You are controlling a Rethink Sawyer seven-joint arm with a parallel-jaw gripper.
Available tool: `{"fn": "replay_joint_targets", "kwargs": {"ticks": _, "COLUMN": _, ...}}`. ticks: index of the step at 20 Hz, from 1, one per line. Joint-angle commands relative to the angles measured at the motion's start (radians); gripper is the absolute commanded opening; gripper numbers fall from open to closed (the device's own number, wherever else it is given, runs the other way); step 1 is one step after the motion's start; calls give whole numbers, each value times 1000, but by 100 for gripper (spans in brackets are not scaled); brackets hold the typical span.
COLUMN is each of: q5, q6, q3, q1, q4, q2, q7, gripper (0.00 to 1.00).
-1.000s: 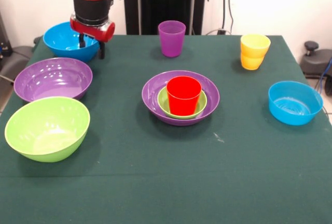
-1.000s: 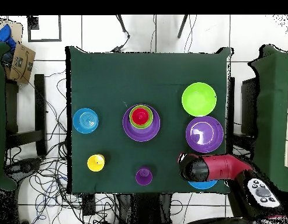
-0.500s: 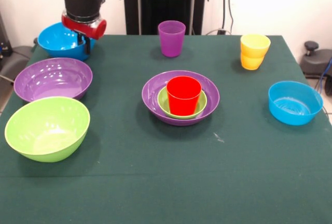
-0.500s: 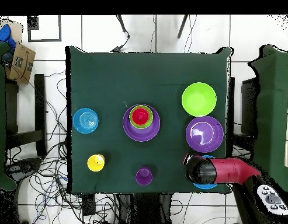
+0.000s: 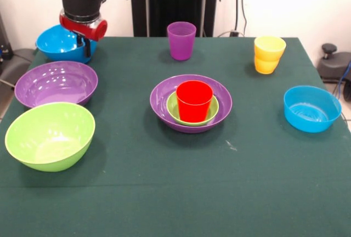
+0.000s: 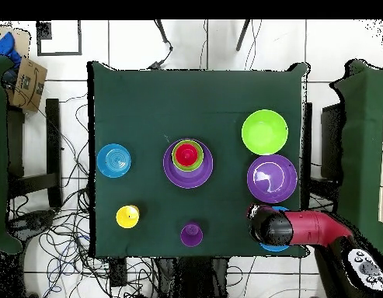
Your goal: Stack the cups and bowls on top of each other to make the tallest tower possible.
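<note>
Sitting at the table's far corner, directly under the gripper (image 5: 83,44): large blue bowl (image 5: 57,43). Reaching down over that bowl's rim, fingers partly masked; gripper closed on the rim. Standing at centre: purple bowl (image 5: 164,101) holding small green bowl (image 5: 171,107), holding red cup (image 5: 193,101). Lying empty: second purple bowl (image 5: 55,83), lime bowl (image 5: 48,134), small blue bowl (image 5: 311,108).

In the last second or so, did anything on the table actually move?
Only the arm: its gripper slid further over the large blue bowl at the table's corner, and that bowl has shifted slightly outward with it. The bowl is gripped. The tower, yellow cups and other bowls stayed put.
</note>
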Motion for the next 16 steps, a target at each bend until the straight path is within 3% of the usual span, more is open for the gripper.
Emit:
{"fn": "replay_joint_targets", "kwargs": {"ticks": 1, "q5": -47, "q6": -38, "q3": 105, "q1": 3, "q4": -10, "q2": 51, "q7": -125, "gripper": 0}}
{"fn": "replay_joint_targets", "kwargs": {"ticks": 5, "q5": -26, "q6": -3, "q3": 125, "q1": -7, "q4": -6, "q2": 49, "q7": -142, "gripper": 0}}
{"fn": "replay_joint_targets", "kwargs": {"ticks": 10, "q5": 36, "q6": 77, "q3": 112, "q1": 43, "q4": -32, "q2": 12, "q7": -95, "gripper": 0}}
{"fn": "replay_joint_targets", "kwargs": {"ticks": 16, "q5": 126, "q6": 213, "q3": 192, "q1": 57, "q4": -52, "q2": -34, "q7": -175, "gripper": 0}}
